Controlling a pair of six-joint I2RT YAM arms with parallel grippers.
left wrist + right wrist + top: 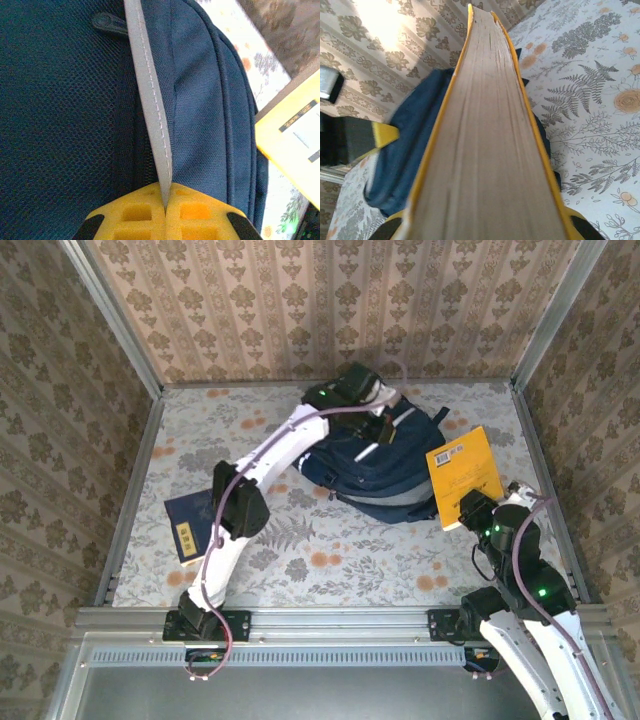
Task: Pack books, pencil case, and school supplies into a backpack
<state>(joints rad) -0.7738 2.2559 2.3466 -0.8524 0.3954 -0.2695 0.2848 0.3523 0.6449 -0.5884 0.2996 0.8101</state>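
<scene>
**Operator:** Yellow fingertips [135, 215] sit at the bottom of my left wrist feed, pressed together on a grey-white strip [150, 100] of the backpack [60, 100]. So the left end effector [165, 200] is clamped on that strip, with only the fabric between its jaws.

**Colleague:** Where on the backpack is the strip?

**Operator:** It runs between the dark mesh panel and the smooth navy panel. From above, I see that end effector [375, 425] at the backpack's [385, 475] far side.

**Colleague:** And your right side?

**Operator:** I have the right end effector [470, 505] gripping the yellow book [463, 472] by its near edge, just right of the backpack. The book is tilted, and its left edge touches or overlaps the backpack's right side. On the right wrist feed I look along its page edge [485, 150], with the backpack [405, 165] beyond.

**Colleague:** Anything else out?

**Operator:** One navy book [190, 525] lies flat on the desk [330, 560], well left of the backpack.
</scene>
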